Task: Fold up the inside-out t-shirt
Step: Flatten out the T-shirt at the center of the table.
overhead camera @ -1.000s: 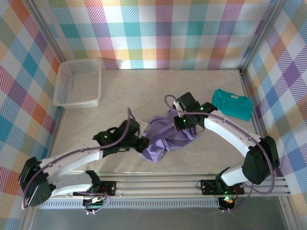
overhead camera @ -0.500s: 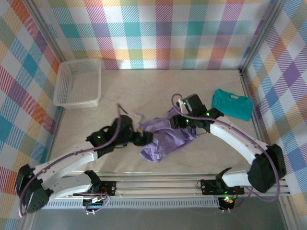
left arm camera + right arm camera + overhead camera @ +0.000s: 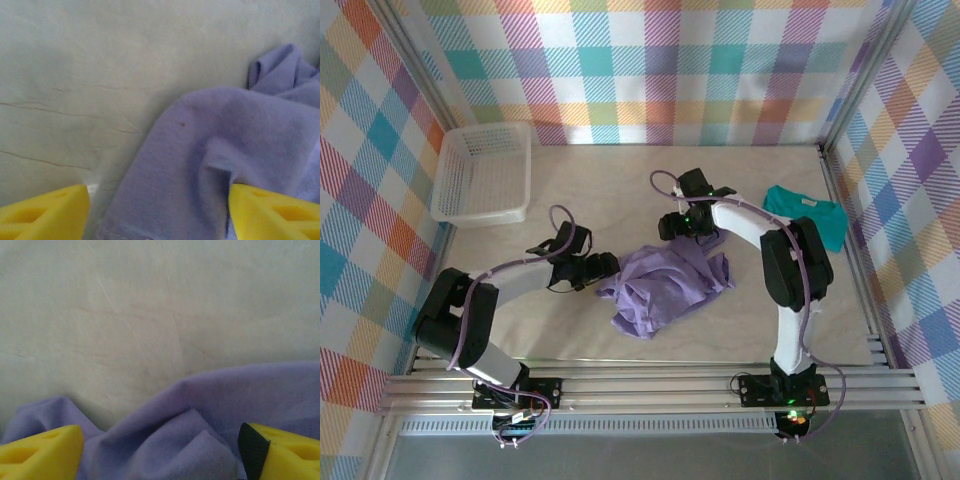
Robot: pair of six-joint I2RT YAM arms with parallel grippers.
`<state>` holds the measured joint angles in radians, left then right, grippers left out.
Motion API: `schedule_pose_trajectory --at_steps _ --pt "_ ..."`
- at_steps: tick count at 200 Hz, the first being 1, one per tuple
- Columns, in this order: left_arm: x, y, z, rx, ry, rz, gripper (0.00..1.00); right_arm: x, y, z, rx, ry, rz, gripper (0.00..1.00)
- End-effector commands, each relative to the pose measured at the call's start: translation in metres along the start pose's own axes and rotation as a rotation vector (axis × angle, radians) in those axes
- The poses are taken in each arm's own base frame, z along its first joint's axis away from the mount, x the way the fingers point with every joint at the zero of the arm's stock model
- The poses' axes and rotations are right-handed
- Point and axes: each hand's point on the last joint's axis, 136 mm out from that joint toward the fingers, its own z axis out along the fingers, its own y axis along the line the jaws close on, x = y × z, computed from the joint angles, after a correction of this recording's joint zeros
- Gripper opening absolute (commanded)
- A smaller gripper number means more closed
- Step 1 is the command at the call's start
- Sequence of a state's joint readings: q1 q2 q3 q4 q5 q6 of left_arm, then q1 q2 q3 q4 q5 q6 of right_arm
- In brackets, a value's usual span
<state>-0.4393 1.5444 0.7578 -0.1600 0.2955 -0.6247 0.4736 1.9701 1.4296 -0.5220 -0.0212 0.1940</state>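
The lavender t-shirt [image 3: 665, 285] lies crumpled in a heap on the middle of the table. My left gripper [image 3: 605, 268] sits low at the heap's left edge. In the left wrist view it [image 3: 160, 222] is open, its yellow fingers [image 3: 45, 215] wide apart, with a flap of the t-shirt [image 3: 210, 150] lying between them. My right gripper [image 3: 682, 228] is at the heap's far edge. Seen from the right wrist, it [image 3: 160, 462] is open too, and folds of the t-shirt [image 3: 200, 425] rise between its fingers [image 3: 40, 452]. Neither pair of jaws presses the cloth.
A white basket [image 3: 480, 172] stands at the far left corner. A small teal t-shirt [image 3: 807, 215] lies at the right, close behind the right arm. Chequered walls close in three sides, and a metal rail [image 3: 640, 385] runs along the near edge.
Both grippers have moved toward the far side, the left one also leftward to the heap's edge. The t-shirt has settled lower and spread wider on the table.
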Motion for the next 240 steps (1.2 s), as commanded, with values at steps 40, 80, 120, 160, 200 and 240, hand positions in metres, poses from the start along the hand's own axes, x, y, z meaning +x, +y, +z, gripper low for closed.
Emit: schedule_pose_trajectory --at_steps 40,80,120,160,200,240 --pt "-0.011 -0.041 0.022 0.167 0.033 0.031 0.11 -0.019 0.022 0.002 -0.113 -0.010 -0.002 0.24" --pt "-0.102 -0.092 -0.089 0.235 -0.360 0.150 0.00 -0.127 0.033 -0.131 -0.259 -0.453 -0.052 0.00" --pt "-0.096 -0.141 -0.227 0.382 -0.652 0.334 0.00 -0.113 0.037 -0.256 -0.246 -0.754 -0.143 0.01" --pt "-0.022 -0.103 -0.187 0.384 -0.415 0.345 0.39 -0.010 -0.009 -0.231 -0.087 -0.716 -0.046 0.48" --pt "0.012 -0.050 -0.159 0.236 -0.296 0.266 0.91 0.043 0.006 -0.186 -0.190 -0.544 -0.064 0.59" --pt "-0.016 -0.026 -0.139 0.053 -0.330 0.147 0.97 0.031 0.075 -0.134 -0.328 -0.425 -0.182 0.60"
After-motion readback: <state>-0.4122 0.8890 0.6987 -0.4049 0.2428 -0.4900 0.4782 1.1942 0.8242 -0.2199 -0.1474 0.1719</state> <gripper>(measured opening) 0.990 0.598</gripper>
